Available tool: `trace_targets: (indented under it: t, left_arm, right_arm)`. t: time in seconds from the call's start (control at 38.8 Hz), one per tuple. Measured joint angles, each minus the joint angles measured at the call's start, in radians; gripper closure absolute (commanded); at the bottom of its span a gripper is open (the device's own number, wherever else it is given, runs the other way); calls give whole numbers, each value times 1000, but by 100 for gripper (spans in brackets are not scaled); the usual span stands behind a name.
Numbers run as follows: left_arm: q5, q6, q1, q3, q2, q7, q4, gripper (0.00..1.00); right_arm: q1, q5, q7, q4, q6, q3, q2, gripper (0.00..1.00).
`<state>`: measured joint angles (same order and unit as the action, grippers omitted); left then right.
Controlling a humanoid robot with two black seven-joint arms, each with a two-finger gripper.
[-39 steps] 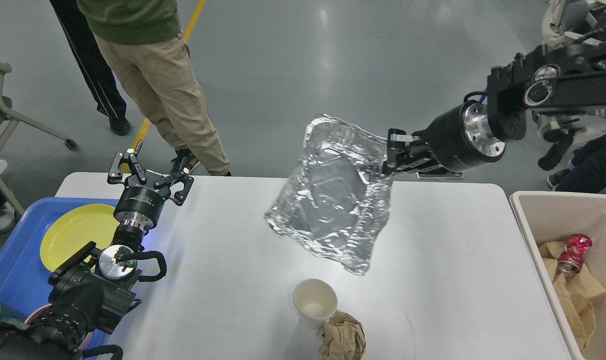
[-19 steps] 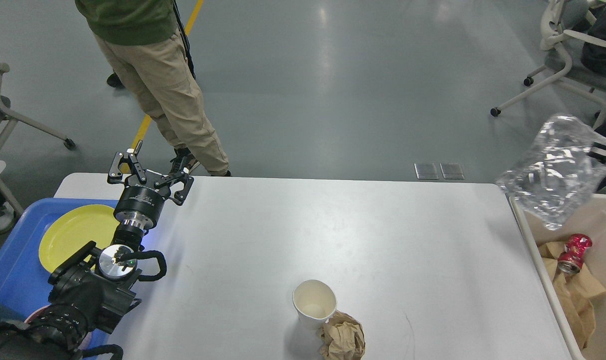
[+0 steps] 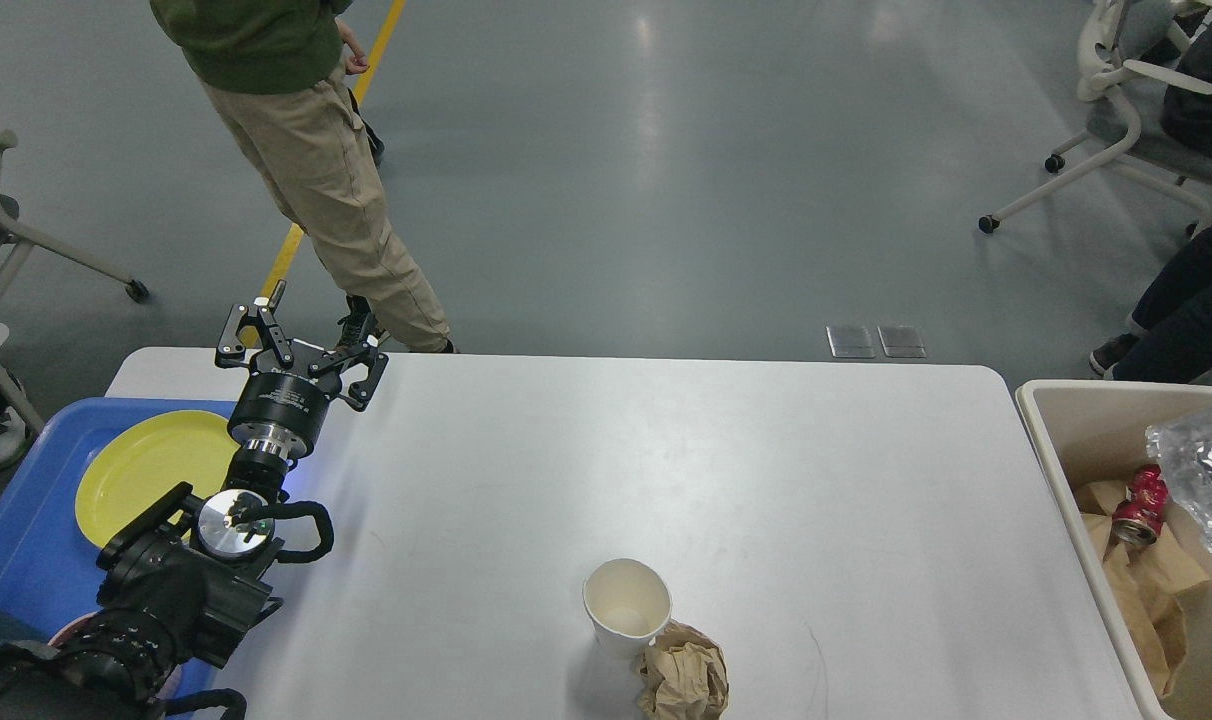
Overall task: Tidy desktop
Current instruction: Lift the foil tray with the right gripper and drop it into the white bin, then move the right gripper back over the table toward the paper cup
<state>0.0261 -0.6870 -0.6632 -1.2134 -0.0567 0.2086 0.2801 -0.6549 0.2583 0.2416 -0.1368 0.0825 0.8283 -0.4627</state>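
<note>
The white desktop [image 3: 606, 470] fills the middle of the head view. A white paper cup [image 3: 626, 606] stands upright near its front edge, touching a crumpled brown paper ball [image 3: 684, 684] to its right. My left gripper [image 3: 302, 345] is open and empty above the desktop's far left corner. The crumpled silver foil tray [image 3: 1204, 473] hangs over the beige bin [image 3: 1051, 422] at the right edge. My right gripper is out of view.
The beige bin holds a crushed red can [image 3: 1138, 505] and brown paper [image 3: 1156, 590]. A blue tray [image 3: 26, 550] with a yellow plate [image 3: 146, 468] sits at the left. A person [image 3: 311, 150] stands behind the desktop; chairs stand at the far right and left.
The right arm carried the foil tray from above the desktop's middle to the right and down over the beige bin, then left the view. The left arm has not moved.
</note>
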Motion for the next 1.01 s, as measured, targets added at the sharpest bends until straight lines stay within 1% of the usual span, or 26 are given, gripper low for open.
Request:
trace_targets:
  t: [0.03, 0.05, 0.08, 0.36, 0.59, 0.75, 0.85, 0.95, 1.01]
  left_arm:
    - [0, 0, 0, 0, 0, 0, 0, 4]
    - [0, 0, 0, 0, 0, 0, 0, 4]
    - [0, 0, 0, 0, 0, 0, 0, 4]
    - [0, 1, 0, 0, 0, 0, -1, 4]
    - [0, 1, 0, 0, 0, 0, -1, 4]
    - [0, 1, 0, 0, 0, 0, -1, 4]
    - [0, 1, 0, 0, 0, 0, -1, 4]
    - [0, 1, 0, 0, 0, 0, -1, 4]
    - [0, 1, 0, 0, 0, 0, -1, 4]
  right_arm:
    - [2, 0, 1, 0, 4, -2, 0, 1]
    - [3, 0, 1, 0, 6, -3, 1, 6]
    - [5, -2, 1, 0, 7, -2, 3, 0]
    - [7, -10, 0, 2, 7, 8, 54, 0]
    - [-27, -10, 4, 1, 5, 9, 87, 0]
    - [-88, -13, 28, -1, 5, 12, 124, 0]
    - [-140, -13, 34, 8, 0, 9, 133, 0]
    - [-242, -11, 35, 72, -17, -2, 133, 0]
    - [-318, -9, 35, 144, -25, -4, 127, 0]
